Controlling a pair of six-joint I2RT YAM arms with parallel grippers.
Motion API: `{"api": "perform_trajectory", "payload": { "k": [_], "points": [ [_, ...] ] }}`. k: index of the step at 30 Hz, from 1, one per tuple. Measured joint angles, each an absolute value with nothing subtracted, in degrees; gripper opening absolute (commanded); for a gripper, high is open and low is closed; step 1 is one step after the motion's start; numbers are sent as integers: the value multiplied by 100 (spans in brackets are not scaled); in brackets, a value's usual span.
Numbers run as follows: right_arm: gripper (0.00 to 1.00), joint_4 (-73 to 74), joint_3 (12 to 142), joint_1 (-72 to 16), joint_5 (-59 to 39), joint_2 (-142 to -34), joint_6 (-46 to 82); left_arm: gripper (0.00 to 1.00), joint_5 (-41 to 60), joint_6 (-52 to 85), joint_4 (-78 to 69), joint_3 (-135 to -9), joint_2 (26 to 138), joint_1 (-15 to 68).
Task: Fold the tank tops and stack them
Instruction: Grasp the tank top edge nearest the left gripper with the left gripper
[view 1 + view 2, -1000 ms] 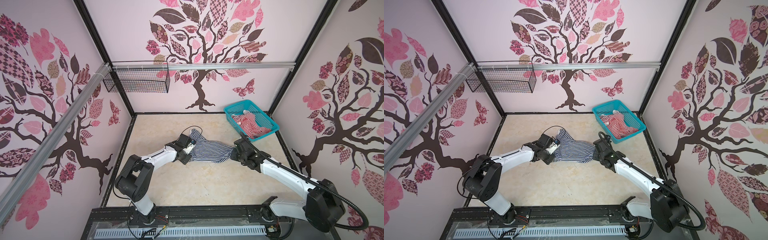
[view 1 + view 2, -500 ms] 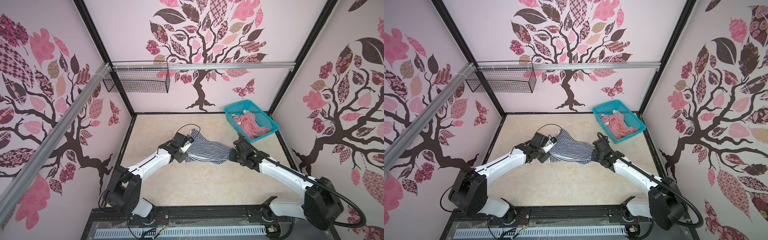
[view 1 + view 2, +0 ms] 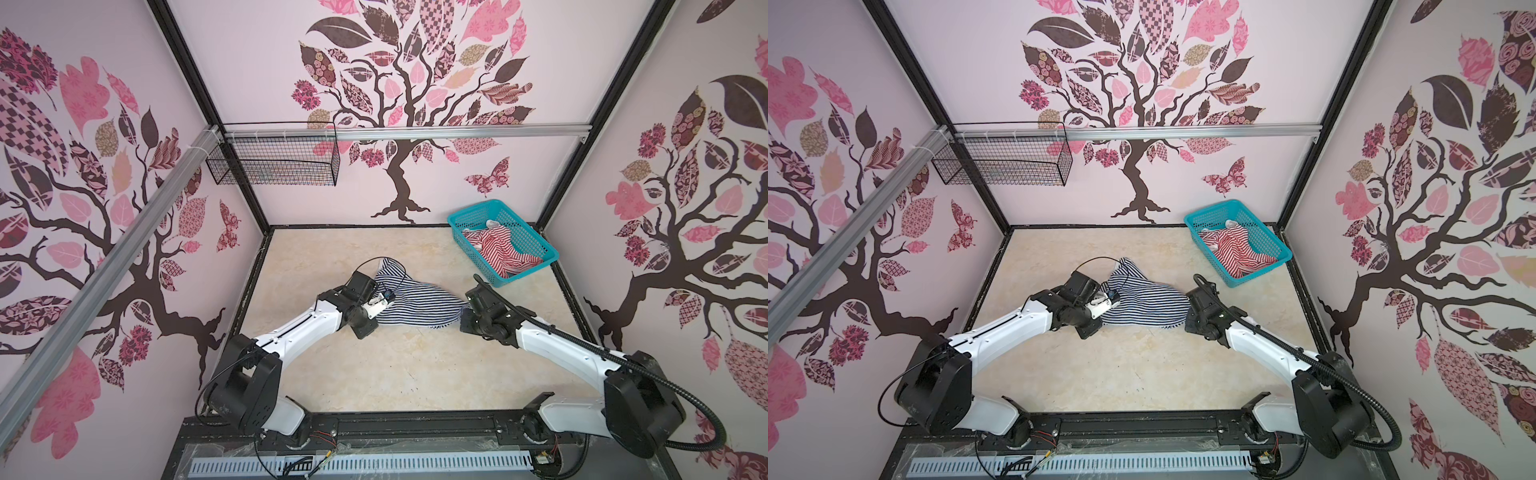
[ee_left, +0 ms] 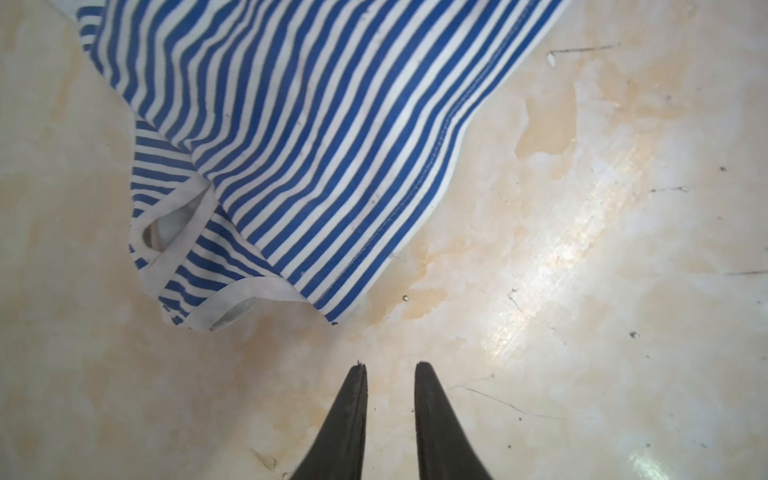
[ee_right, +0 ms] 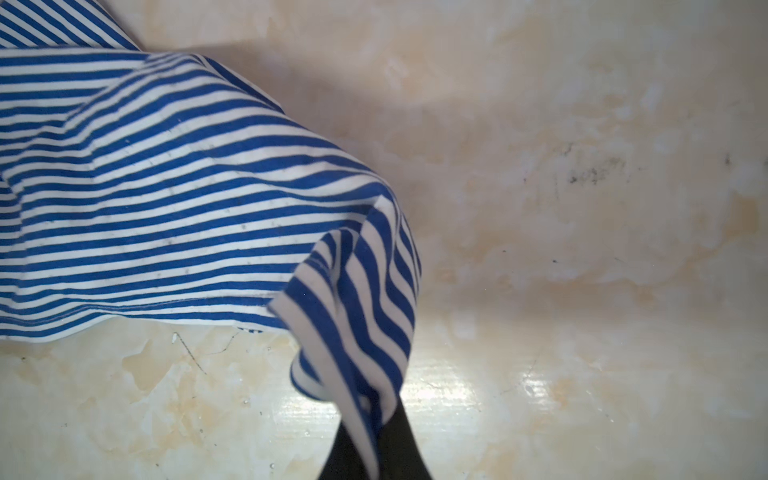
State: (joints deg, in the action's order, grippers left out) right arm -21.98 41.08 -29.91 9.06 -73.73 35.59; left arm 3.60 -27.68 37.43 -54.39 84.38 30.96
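Marbled counter (image 3: 374, 374): left gripper (image 4: 390, 368) has just released the navy top (image 3: 419, 305), jaws slightly apart and empty beside its left end. Right gripper (image 5: 374, 436) stays clamped on its right corner. Beyond it, the red top (image 3: 498, 249) waits in the basket (image 3: 528, 272); folding has barely begun.

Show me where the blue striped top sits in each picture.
Top view: navy-and-white top mid-table, between both arms.
Top view: same spot.
Left wrist: the top lies ahead of the open left claw, untouched.
Right wrist: its corner is pinched in the right claw.
Shared landmark: the beige marbled table.
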Motion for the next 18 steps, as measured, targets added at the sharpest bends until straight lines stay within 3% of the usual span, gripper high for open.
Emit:
{"api": "perform_trajectory", "payload": {
  "k": [3,9,18],
  "points": [
    [4,-2248,4071,-2991,950,-7373,3562,37,563,-2687,3795,-5419,8438,2899],
    [0,-2324,4012,-2991,1153,-7360,3590,38,845,-2180,3632,-5522,8781,2123],
    [0,-2388,3822,-2991,1291,-7376,3605,37,1387,-1597,3500,-5994,9804,2082]
  ]
}}
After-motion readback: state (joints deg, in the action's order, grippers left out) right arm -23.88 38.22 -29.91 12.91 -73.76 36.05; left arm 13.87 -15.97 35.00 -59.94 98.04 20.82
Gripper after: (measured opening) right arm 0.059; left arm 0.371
